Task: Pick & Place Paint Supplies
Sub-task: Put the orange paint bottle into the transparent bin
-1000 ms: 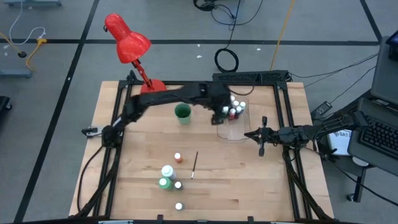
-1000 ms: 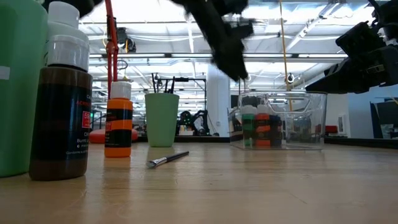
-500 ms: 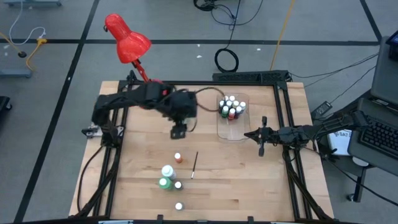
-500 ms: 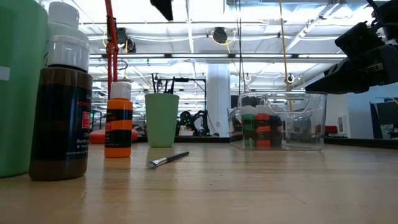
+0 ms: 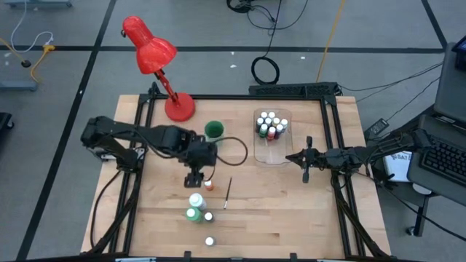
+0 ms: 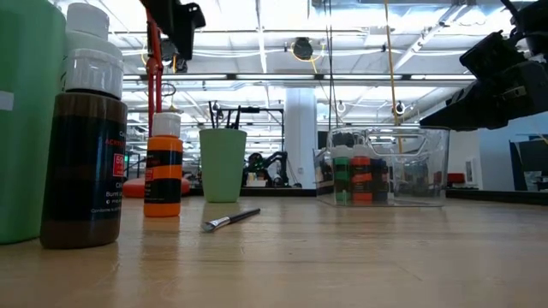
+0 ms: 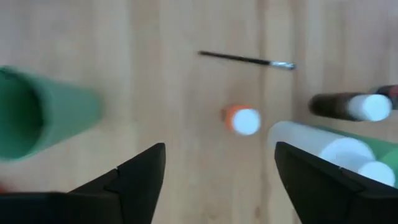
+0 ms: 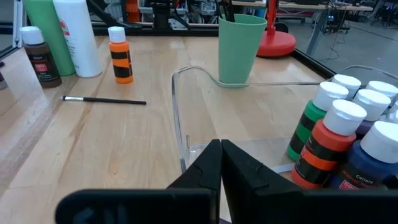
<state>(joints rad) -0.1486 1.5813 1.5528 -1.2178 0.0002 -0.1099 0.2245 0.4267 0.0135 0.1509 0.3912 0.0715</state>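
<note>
The jaws of the left gripper (image 5: 194,180) are spread wide and empty, held in the air directly above the orange bottle (image 5: 209,185), which stands upright on the table (image 5: 291,211). The jaws of the right gripper (image 5: 306,173) are pressed together on nothing, just beside the clear tray (image 5: 269,154). A cluster of small paint bottles (image 5: 269,125) is seen inside the tray. Near the orange bottle lie a brush (image 5: 228,193), a white bottle (image 5: 196,200) and a green bottle (image 5: 192,214). The green cup (image 5: 213,132) is placed between the tray and the red lamp (image 5: 154,58).
</note>
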